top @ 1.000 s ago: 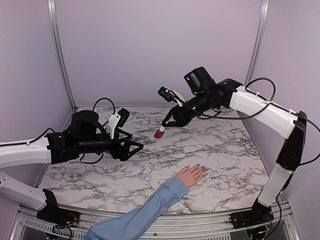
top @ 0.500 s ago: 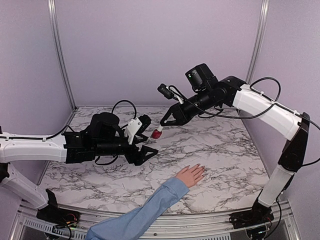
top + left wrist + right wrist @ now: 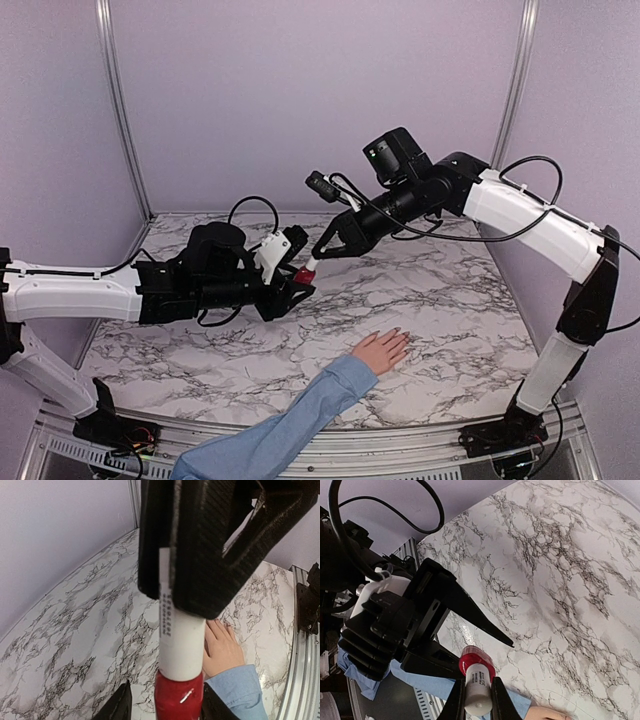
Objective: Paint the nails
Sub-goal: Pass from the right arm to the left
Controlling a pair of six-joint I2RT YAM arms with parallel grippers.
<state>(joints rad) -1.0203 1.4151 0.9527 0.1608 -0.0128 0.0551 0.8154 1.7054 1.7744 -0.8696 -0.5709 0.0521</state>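
A robotics lab test cell, not a lived-in room. Plain lilac walls (image 3: 300, 90) close in a small booth, with bare aluminium frame posts (image 3: 118, 110) standing at 10 and 2 o'clock in the top view. A marble-patterned bench (image 3: 430, 300) fills the floor of the booth. At 6 o'clock a metal rail (image 3: 400, 455) carries the bolted bases of the white-and-black left arm (image 3: 70, 295) and right arm (image 3: 530, 225), with loose black cables (image 3: 525, 165) looping along them.

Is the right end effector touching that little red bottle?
Touching. The right wrist view shows the right end effector closed on the bottle at its white cap, a finger pressed against each side.
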